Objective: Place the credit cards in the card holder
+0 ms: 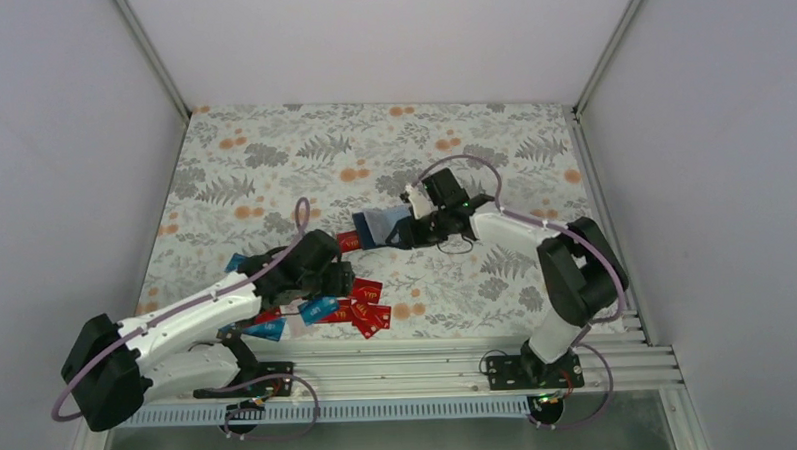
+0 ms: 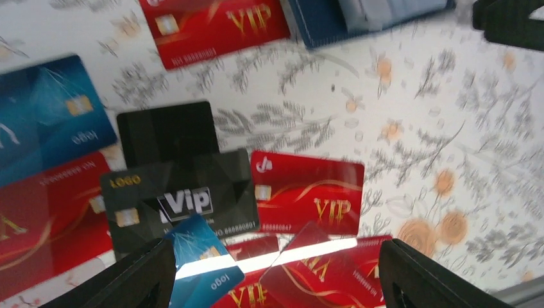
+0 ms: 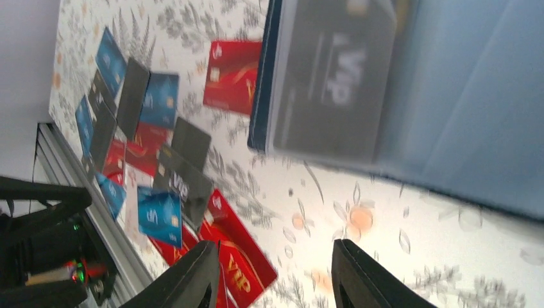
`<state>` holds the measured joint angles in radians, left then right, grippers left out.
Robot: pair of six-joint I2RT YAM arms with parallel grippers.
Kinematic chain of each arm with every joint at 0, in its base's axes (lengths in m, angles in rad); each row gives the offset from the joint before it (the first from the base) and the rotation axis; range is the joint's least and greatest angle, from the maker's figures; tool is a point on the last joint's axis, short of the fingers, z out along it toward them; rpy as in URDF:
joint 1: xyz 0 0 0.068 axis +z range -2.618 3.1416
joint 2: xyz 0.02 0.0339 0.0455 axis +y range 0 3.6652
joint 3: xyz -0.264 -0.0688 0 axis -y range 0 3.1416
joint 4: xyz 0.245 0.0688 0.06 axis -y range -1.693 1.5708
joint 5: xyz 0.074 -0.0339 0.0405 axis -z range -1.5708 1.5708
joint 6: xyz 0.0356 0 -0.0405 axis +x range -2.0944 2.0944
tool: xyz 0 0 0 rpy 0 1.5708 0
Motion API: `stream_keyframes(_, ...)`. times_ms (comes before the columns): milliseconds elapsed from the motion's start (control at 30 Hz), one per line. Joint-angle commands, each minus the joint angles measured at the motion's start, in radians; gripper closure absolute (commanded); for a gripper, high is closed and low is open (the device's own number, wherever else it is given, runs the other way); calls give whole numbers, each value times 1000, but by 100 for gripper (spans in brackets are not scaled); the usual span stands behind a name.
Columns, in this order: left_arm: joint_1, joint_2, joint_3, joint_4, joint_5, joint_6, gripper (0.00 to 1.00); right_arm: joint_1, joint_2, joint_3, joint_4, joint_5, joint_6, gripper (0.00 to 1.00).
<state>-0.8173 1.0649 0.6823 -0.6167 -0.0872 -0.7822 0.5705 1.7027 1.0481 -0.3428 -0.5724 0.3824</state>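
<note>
Left gripper (image 2: 276, 263) hangs over the scattered credit cards (image 2: 306, 200), jaws wide apart and empty. Right gripper (image 3: 274, 256) also stands apart, holding nothing, just short of the card holder (image 3: 449, 96), which lies open mid-table. Risks: the cards overlap and lie flat, so a pinch may lift two or skid. The unheld holder may slide.

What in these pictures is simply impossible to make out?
Top view: the left arm covers part of the credit cards, so their number is unknown.
Left wrist view: the card holder is cut off by the top edge.
Right wrist view: blur hides whether the black card sits in a slot or merely on top.
Top view: too small to tell whether the right end effector touches the holder.
</note>
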Motion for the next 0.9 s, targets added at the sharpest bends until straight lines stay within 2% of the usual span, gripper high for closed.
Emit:
stream_keyframes(0,-69,47,-22,-22,-3,-55,21,38,-95,-120,49,13,-29,53)
stream_keyframes(167,-121,82,-35,-175,-101,-228,24,97,-140,-206,98,8,-43,53)
stream_keyframes(267,-160,72,-65,-186,-98,-283,25,134,-140,-212,116,-10,-49,53)
stream_keyframes(433,-238,72,-75,-88,-81,-256,27,206,-141,-227,123,-40,-41,53)
stream_keyframes(633,-250,95,-82,74,0,-189,33,251,-186,-305,128,-46,43,51)
stream_keyframes(867,-248,52,-187,223,177,-380,33,270,-155,-295,177,-115,38,53)
